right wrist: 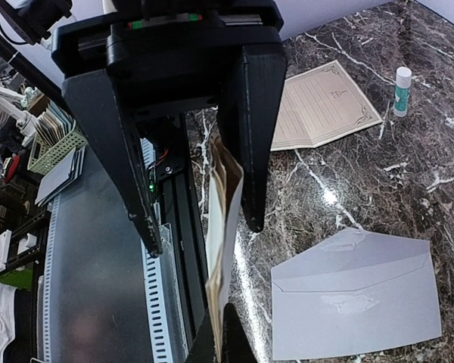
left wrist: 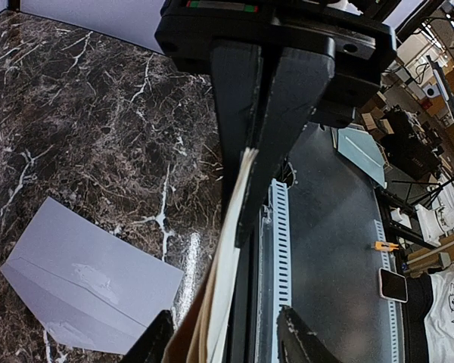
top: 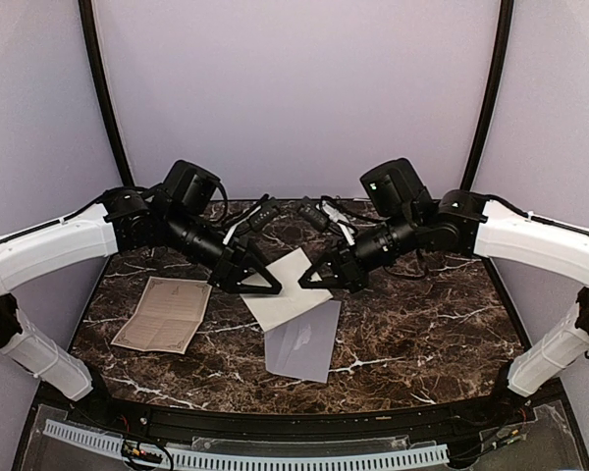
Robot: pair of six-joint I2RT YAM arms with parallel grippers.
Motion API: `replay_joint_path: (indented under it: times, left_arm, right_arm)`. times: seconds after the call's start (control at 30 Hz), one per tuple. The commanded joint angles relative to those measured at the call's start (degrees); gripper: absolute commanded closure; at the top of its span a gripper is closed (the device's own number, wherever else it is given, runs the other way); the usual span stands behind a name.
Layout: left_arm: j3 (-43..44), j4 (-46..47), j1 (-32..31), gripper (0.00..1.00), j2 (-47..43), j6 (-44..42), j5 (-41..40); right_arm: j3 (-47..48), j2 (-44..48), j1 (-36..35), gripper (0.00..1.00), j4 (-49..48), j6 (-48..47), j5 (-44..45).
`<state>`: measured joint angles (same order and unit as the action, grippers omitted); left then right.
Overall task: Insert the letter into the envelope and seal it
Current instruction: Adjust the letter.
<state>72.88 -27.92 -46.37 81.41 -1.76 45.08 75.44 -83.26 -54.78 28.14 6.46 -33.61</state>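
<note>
The letter is a folded sheet, white outside and tan inside, held on edge above the table between both grippers. My right gripper is shut on one edge of it. My left gripper is open, its fingers on either side of the letter's other edge. The pale grey-lavender envelope lies flat on the marble just in front of the letter, apart from both grippers. It also shows in the left wrist view and in the right wrist view.
A tan sheet with an ornate border lies open at the front left and also shows in the right wrist view. A small glue stick stands beyond it. A black rail and a white slotted strip run along the table's near edge.
</note>
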Motion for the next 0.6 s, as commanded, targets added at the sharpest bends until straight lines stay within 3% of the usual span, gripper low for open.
replay_joint_path:
  times: [0.0,0.27,0.43,0.47,0.57]
  left_arm:
    - [0.2,0.9,-0.1,0.55,-2.2,0.1,3.8]
    - [0.2,2.0,-0.1,0.74,-0.8,1.0,6.9]
    - [0.1,2.1,-0.3,0.99,-0.4,1.5,7.8]
    - [-0.1,2.2,-0.5,1.0,-0.4,1.5,7.8]
    - [-4.9,6.9,-0.6,1.0,-2.6,6.1,4.4]
  right_arm:
    - [1.5,0.1,-0.5,1.0,0.9,-1.2,-2.3]
    - [1.3,-0.3,-0.5,1.0,0.7,-1.3,-3.4]
    - [1.4,-1.3,-0.8,1.0,0.6,-1.3,-3.3]
    - [1.3,-1.2,-0.8,0.95,0.3,-1.0,-2.2]
    - [-1.7,1.3,-0.8,0.5,-4.7,3.1,5.3]
